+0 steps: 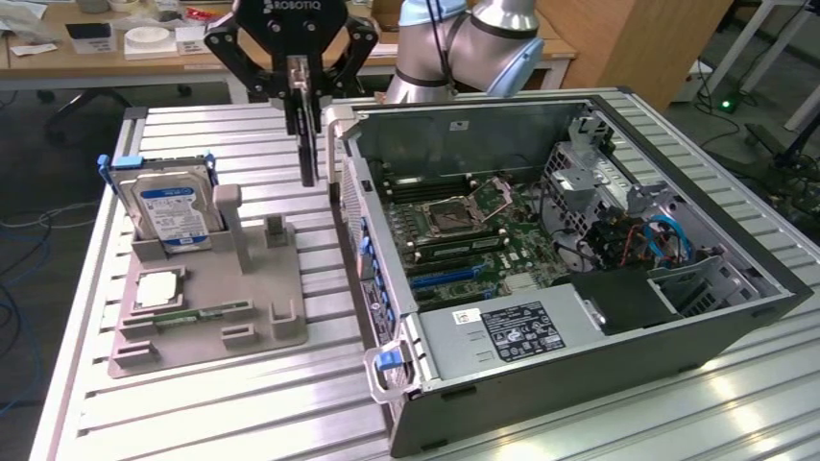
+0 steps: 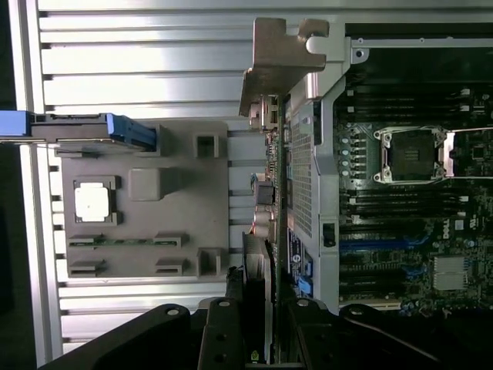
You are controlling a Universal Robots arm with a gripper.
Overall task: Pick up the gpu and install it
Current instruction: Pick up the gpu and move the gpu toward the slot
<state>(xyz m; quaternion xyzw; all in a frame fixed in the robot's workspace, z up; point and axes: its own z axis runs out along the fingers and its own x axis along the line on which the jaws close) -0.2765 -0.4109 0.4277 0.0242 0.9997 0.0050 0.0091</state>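
The gpu (image 1: 307,154) hangs edge-on as a thin dark card, held in the air by my gripper (image 1: 303,96), which is shut on its upper edge. It hovers over the gap between the grey parts holder (image 1: 256,331) and the near wall of the open computer case (image 1: 384,288). In the wrist view the gpu (image 2: 258,254) runs away from my gripper (image 2: 258,312) and ends in its silvery metal bracket (image 2: 281,58). The card lies along the case wall, beside the motherboard (image 2: 408,231).
The grey holder carries an upright hard drive (image 1: 173,206) with blue rails, a processor chip (image 1: 156,288) and a green memory stick (image 1: 205,314). Inside the case are blue expansion slots (image 2: 385,243), a processor socket (image 1: 455,216), cables and a power supply (image 1: 513,331).
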